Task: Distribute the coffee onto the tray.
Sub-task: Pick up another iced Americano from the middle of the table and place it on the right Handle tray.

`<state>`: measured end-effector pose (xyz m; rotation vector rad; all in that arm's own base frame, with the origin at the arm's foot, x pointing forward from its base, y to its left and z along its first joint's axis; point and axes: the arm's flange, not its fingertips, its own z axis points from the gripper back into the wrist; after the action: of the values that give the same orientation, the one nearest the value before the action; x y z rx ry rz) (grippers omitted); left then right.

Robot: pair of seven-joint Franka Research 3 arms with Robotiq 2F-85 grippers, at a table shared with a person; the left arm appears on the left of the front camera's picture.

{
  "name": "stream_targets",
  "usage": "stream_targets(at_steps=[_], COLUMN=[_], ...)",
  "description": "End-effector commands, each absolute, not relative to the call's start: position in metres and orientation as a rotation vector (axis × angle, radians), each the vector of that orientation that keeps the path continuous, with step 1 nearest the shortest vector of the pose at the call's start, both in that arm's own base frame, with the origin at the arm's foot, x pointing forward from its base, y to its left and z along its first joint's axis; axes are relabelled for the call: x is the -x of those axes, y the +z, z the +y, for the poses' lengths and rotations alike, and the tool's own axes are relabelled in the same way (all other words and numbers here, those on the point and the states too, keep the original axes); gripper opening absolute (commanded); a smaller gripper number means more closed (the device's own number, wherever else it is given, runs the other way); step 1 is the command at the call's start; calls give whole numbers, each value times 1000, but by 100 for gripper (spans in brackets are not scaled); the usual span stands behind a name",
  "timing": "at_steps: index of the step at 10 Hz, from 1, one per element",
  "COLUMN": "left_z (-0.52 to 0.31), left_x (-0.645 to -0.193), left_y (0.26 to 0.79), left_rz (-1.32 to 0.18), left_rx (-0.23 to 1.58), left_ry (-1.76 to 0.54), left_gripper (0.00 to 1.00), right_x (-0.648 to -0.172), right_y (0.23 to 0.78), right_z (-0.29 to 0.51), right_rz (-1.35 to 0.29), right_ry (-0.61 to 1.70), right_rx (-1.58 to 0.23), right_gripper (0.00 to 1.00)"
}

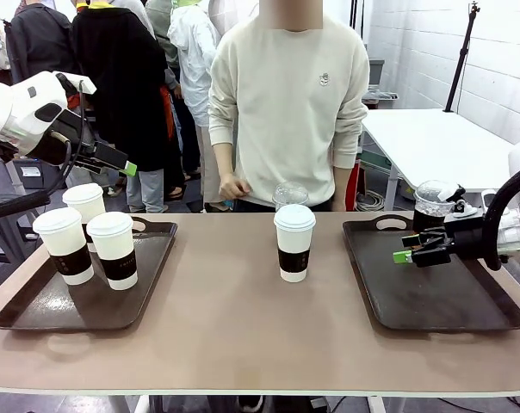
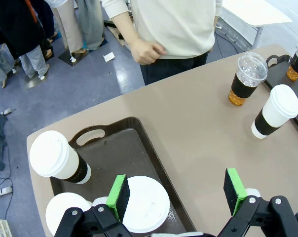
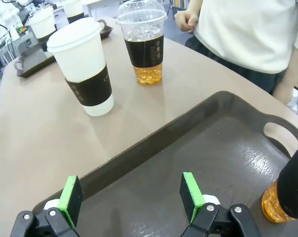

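1. The right gripper (image 3: pixel 130 197) hangs low over the dark brown plastic right tray (image 1: pixel 441 297). Its green-padded jaws are spread wide with nothing between them.
2. The left gripper (image 2: pixel 176 193) is also spread wide and empty. It is raised above the matching left tray (image 1: pixel 36 310), where three white paper cups (image 1: pixel 114 249) with brown sleeves stand close together.
3. A clear dome-lidded plastic cup of amber drink (image 1: pixel 432 206) stands on the right tray's far side, beside the right arm.
4. Two cups stand on the bare table between the trays, well apart from both pairs of jaws. The fourth white paper cup (image 1: pixel 294 243) is in front and a second clear dome-lidded cup (image 3: pixel 145 44) is just behind it.
5. In the right wrist view the paper cup stands beyond the tray's rim, off to one side of the jaw line.
6. Handling, as a judgement: the paper wall is soft and would crush under a hard squeeze, and the lid could pop. The sleeve at mid-height looks like the firmest, least slippery hold.
7. The clear cup seems thinner and slicker, so its dark band is the better place. If full, both must stay upright.
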<state>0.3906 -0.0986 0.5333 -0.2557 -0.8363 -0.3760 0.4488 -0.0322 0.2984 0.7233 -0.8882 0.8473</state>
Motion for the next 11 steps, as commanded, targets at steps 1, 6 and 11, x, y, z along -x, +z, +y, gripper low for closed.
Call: stream_targets(at_steps=[1, 6, 11], left_z=[-97, -97, -97], left_x=[-391, -391, -391], left_y=[533, 533, 533], left_rz=[-831, -831, -831], left_rx=[261, 261, 261], left_ry=[-367, -367, -367], left_gripper=[100, 100, 100], right_x=[-449, -457, -471], right_y=[299, 296, 299], right_z=[-32, -29, -21], right_rz=[-890, -903, -923], right_ry=[840, 851, 889], right_rx=[-726, -739, -746], right_gripper=[100, 100, 100])
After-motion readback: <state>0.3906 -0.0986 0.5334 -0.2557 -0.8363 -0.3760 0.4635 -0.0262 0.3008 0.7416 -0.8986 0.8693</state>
